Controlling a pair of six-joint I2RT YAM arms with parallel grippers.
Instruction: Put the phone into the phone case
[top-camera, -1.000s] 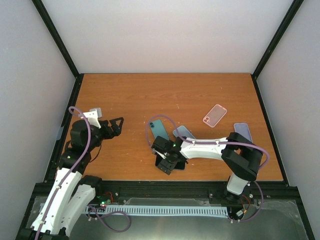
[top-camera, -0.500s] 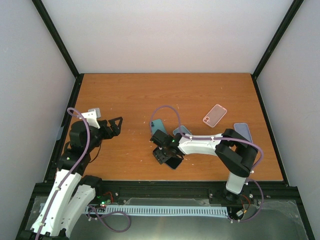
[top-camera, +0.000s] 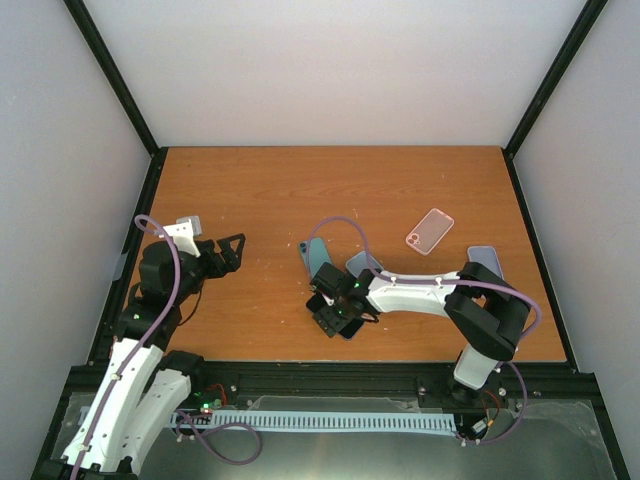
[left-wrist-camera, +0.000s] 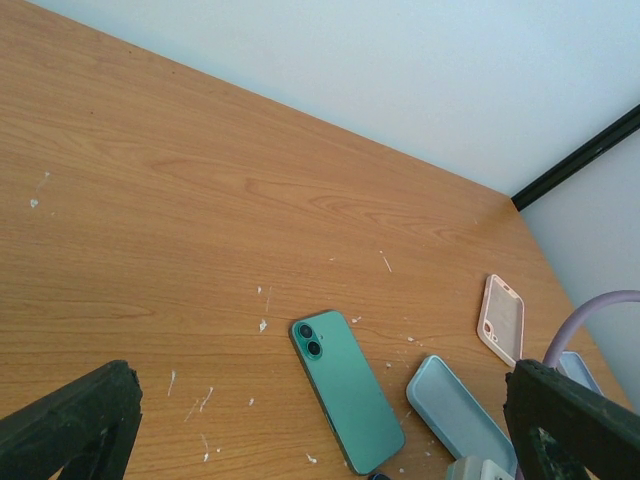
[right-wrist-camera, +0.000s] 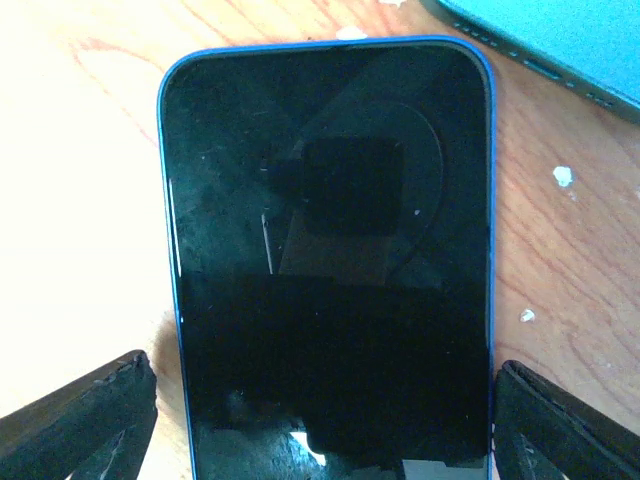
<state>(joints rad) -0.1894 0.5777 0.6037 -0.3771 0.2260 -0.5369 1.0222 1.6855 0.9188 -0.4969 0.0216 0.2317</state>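
Over the last second the right end effector (top-camera: 334, 318) has shuffled a little to the left and back above the blue-rimmed phone with a black glass face (right-wrist-camera: 325, 250). Its purple cable (top-camera: 340, 221) has arched up higher behind it. The phone itself looks to lie about where it did, flat and screen-up on the wooden table (top-camera: 250, 190) near the front edge. It sits just beside the teal phone (left-wrist-camera: 348, 400), whose edge shows at the top right of the right wrist view.

The right end effector now stands wide, with one of its fingers (right-wrist-camera: 85, 415) on each side of the phone's lower half. On the left, bare table shows between finger and rim, and we see no contact. We read this as re-aiming rather than a grasp, so the phone is not yet lifted and none of the insertion is done.

The pale blue open phone case (top-camera: 366, 265) lies near, just behind the right arm, and the clear pink case (top-camera: 429, 231) is farther back. We cannot tell which one is meant.

The left end effector (top-camera: 232, 250) has not moved. It hangs wide, with nothing between its jaws, well apart on the left.
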